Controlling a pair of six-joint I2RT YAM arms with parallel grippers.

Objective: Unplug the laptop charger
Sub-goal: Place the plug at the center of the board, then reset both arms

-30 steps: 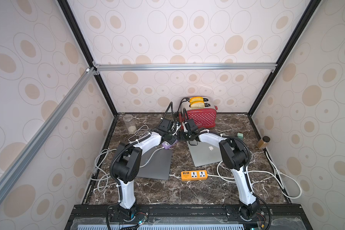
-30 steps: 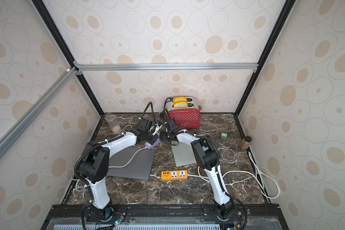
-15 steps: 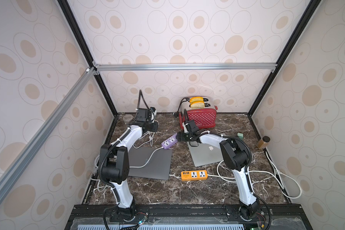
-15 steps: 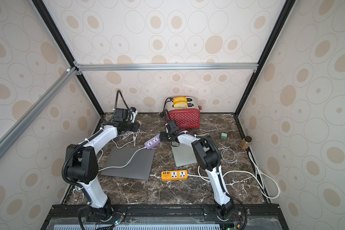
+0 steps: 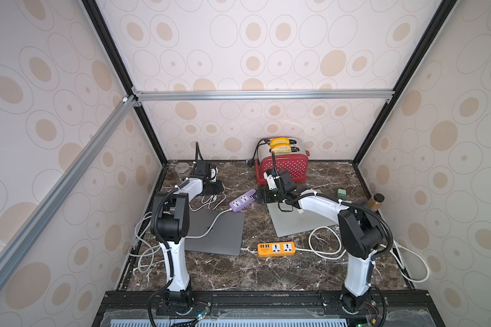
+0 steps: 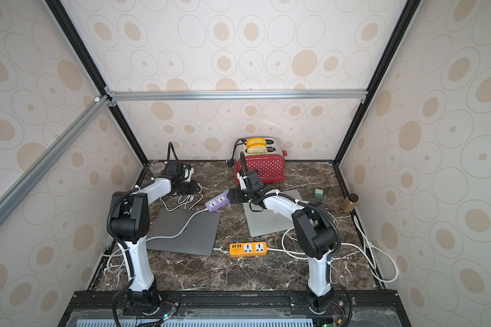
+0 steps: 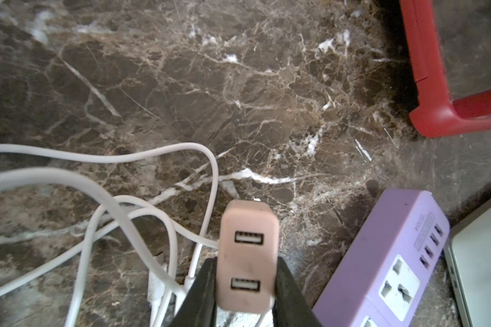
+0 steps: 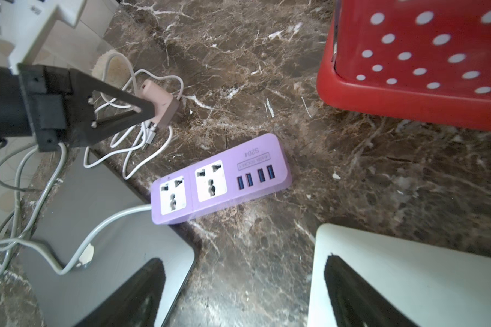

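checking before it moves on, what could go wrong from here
The pink USB charger sticks far out of the left gripper; it may slip. Loose white cables lie right by it and could snag. The open right gripper sits close to the purple power strip and may nudge it.

Top views overlook all; close wrist views share purple strip (image 8: 221,178).
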